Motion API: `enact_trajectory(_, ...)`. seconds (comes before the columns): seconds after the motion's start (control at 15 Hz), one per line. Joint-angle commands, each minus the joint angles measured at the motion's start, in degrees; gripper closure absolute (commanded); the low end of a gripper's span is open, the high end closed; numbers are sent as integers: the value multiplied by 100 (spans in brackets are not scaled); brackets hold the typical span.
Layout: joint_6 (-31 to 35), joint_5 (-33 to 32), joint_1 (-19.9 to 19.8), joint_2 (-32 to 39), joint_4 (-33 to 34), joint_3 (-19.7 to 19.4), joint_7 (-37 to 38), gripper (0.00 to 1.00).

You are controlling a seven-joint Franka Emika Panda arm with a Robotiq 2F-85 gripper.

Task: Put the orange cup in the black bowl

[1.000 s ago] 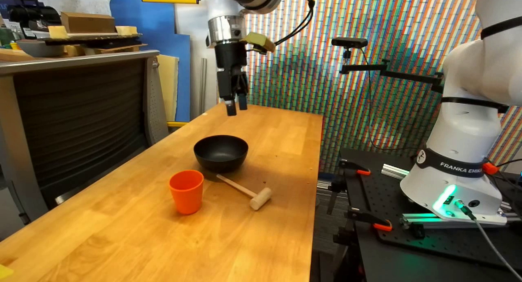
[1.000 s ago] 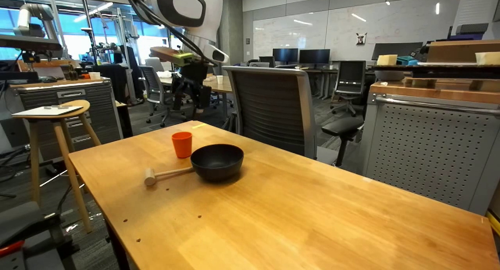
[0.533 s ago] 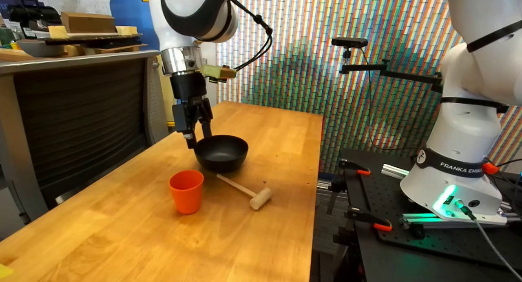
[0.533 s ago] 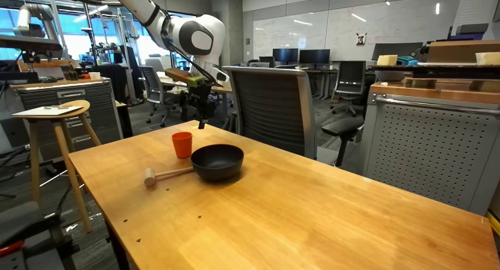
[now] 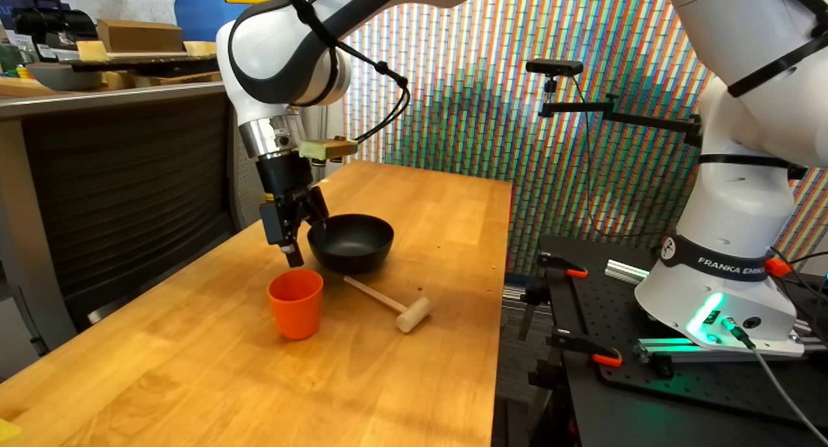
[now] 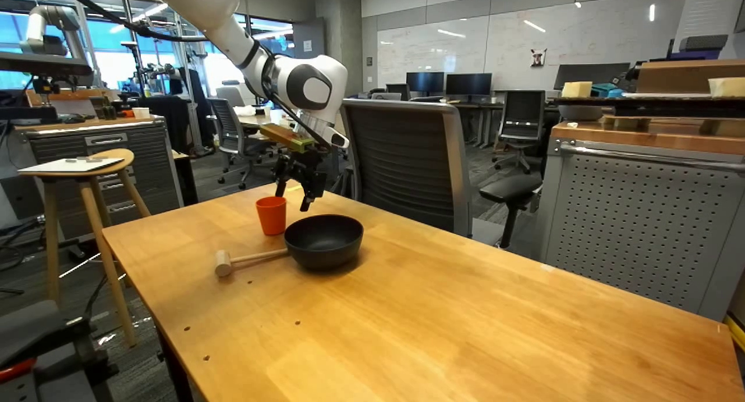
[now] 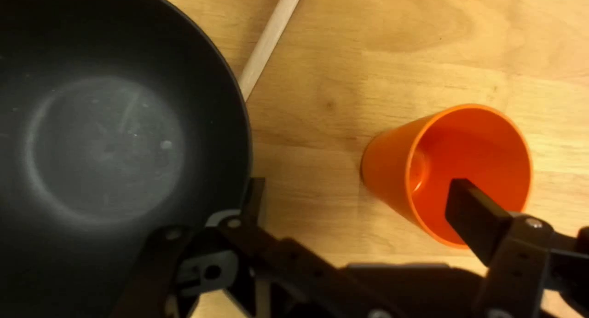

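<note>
Wooden tabletop (image 5: 401, 395), orange cup (image 5: 295, 311) outside black bowl (image 6: 323, 251), claw (image 6: 293, 199) spread nearby

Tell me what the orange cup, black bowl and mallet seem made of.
Orange cup: probably smooth plastic; even colour, small highlight inside. Black bowl: matte finish, soft sheen inside; plastic, ceramic or coated metal, unclear. Mallet: likely unpainted wood; pale tan, dull surface.

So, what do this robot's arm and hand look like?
The arm is rounded and mostly white, with black straps and a black cable looping alongside. A black band on its base reads FRANKA EMIKA, above a green light. A silver collar and greenish block sit near the black hand, which has two jointed fingers.
</note>
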Motion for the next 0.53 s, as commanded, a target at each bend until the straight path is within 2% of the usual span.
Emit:
enact_trajectory(0.0,-505,97,2,359,607,133,174,0)
enact_trajectory(0.27,-765,148,61,467,702,230,234,0)
enact_trajectory(0.33,-704,113,83,465,664,233,208,25)
enact_trajectory(0.4,-647,113,93,468,630,236,205,25)
enact_trajectory(0.47,-605,103,104,471,599,228,196,34)
